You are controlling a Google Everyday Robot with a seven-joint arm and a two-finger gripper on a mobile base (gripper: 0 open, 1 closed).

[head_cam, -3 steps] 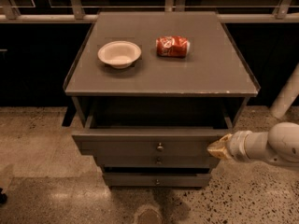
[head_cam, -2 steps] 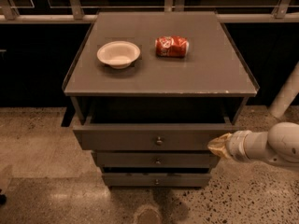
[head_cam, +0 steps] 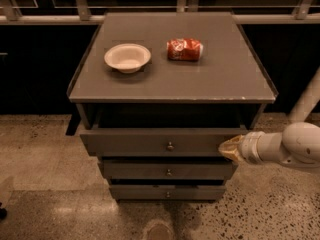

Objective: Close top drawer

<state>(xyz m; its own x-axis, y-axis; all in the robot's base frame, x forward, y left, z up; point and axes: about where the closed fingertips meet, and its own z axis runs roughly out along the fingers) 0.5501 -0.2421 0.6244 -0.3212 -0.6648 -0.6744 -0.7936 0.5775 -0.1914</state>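
Observation:
The top drawer of the grey three-drawer cabinet is pulled out a short way, with a dark gap above its front. Its small round knob sits at the centre. My gripper comes in from the right on a white arm and touches the right end of the drawer front.
A white bowl and a crushed red can lie on the cabinet top. Two narrower drawers sit below the top one. A railing runs behind the cabinet. A white post stands at the right. The floor is speckled stone.
The top drawer has slid inward, toward the cabinet. My gripper has stayed against its right end and followed it in.

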